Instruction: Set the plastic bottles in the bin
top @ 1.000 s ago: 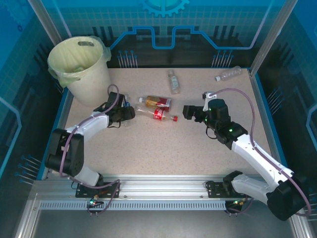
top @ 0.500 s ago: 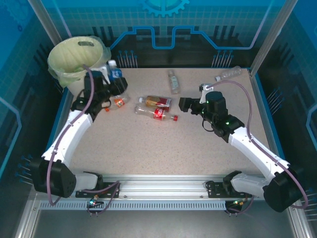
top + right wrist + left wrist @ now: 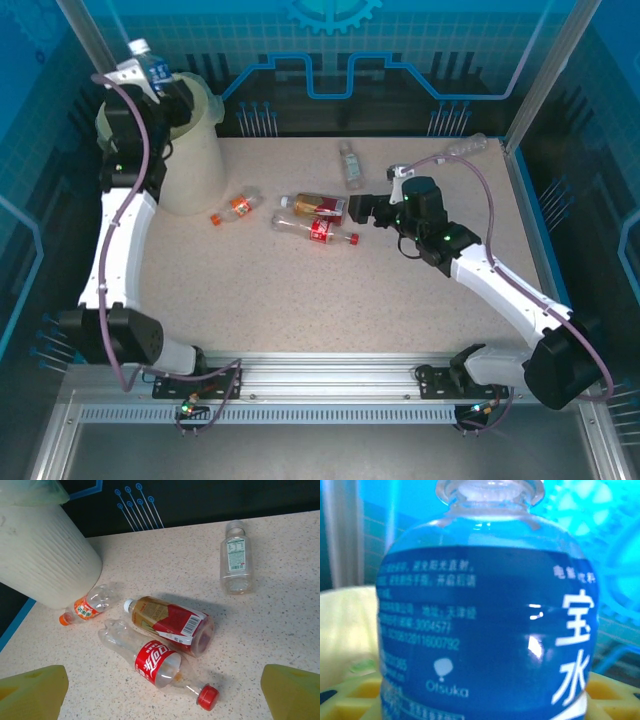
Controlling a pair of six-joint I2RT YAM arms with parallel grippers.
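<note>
Blue-labelled bottle (image 3: 485, 630) pinched in left gripper (image 3: 157, 84) at bin (image 3: 195, 165) rim, Otsuka print legible from wrist, right gripper (image 3: 162, 692) spread wide

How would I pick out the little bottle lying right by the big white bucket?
Find the tall cream bin at the far left corner of the table. Beside its base lies a small clear bottle, left of the cola bottle and the amber bottle. It alone has an orange label and orange cap.
</note>
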